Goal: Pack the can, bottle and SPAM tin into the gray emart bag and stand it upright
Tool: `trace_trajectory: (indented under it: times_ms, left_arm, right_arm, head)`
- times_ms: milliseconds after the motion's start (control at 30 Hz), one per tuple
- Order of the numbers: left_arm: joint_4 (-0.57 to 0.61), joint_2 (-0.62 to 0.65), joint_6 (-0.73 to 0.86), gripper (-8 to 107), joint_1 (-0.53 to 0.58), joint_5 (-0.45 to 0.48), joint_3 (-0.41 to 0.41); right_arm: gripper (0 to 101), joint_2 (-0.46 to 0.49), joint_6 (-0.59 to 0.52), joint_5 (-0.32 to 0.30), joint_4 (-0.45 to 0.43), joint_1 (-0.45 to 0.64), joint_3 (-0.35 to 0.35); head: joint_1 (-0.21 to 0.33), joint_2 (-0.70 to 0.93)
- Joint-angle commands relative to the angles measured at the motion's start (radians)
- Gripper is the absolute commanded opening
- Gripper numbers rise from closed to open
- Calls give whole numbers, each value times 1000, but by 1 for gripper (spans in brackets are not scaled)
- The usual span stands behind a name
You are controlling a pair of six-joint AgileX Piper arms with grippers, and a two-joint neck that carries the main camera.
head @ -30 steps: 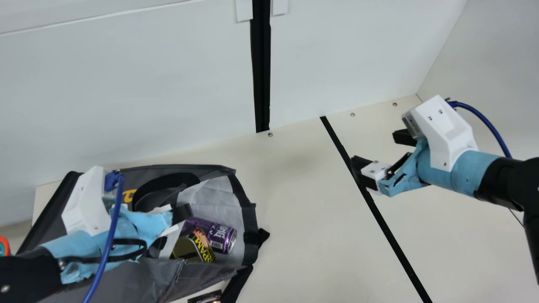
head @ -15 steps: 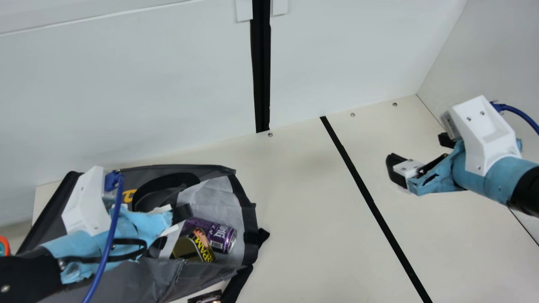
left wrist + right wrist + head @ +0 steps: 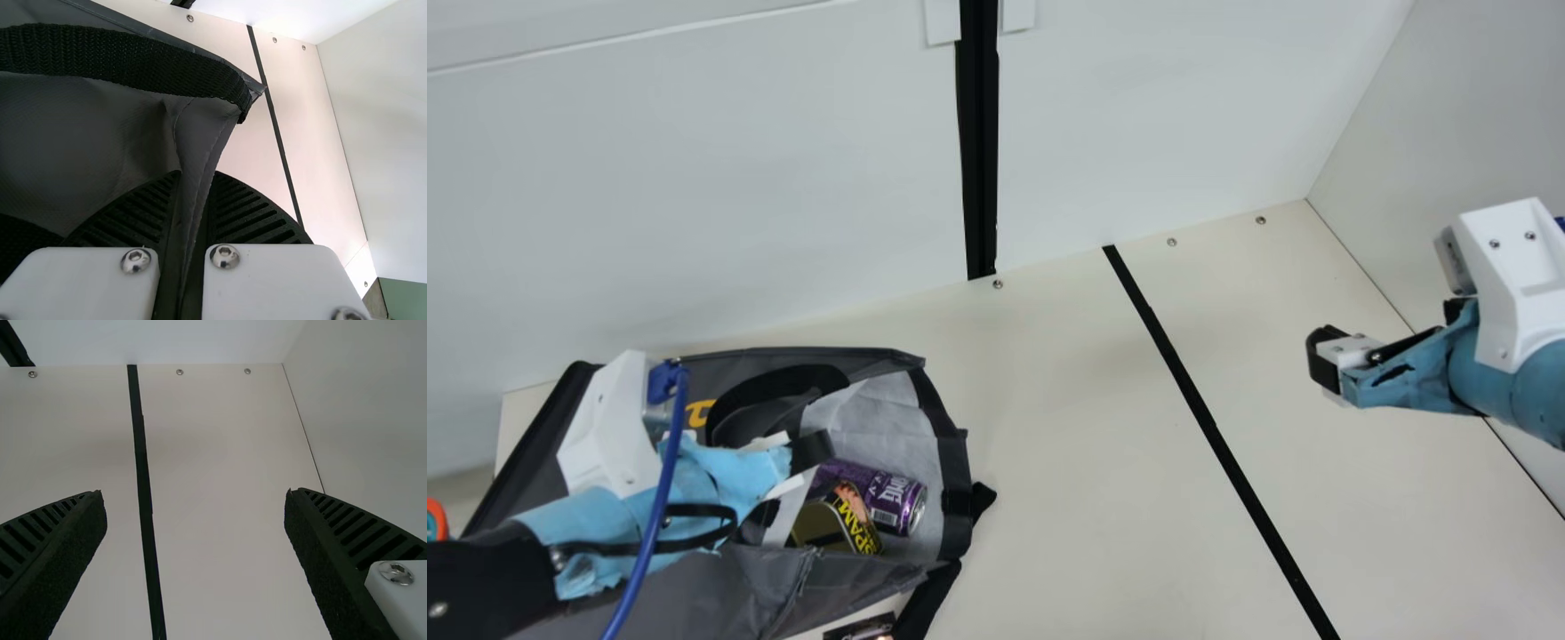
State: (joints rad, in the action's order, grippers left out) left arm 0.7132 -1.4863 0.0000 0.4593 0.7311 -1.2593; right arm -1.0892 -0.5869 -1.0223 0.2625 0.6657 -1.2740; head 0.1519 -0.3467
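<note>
Left pincer (image 3: 197, 175) grips the gray bag (image 3: 67, 133), right pincer (image 3: 195, 495) wide open! Raise it gently, letting can (image 3: 896, 503) and SPAM tin (image 3: 857, 524) settle deeper.

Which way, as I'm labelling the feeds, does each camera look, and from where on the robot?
Main view: on the neck, looking down over the cream table; left arm and right arm show.
Left wrist view: on that wrist, looking past the left hand's black ribbed fingers, shut on the gray fabric bag, toward white walls.
Right wrist view: on that wrist, looking between the right hand's open fingers at table and walls.
Main and right wrist views share the straight black table stripe.
</note>
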Motion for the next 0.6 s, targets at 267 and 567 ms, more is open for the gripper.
trace_trajectory:
  times_ms: [267, 567]
  left_arm:
    - [0, 0, 0, -8, 0, 0, 0]
    - [0, 0, 0, -8, 0, 0, 0]
  right_arm:
    - [95, 34, 152, -88, -131, -47, -50]
    - [95, 70, 257, -164, -211, -105, -92]
  head:
    - [23, -2]
    - [23, -2]
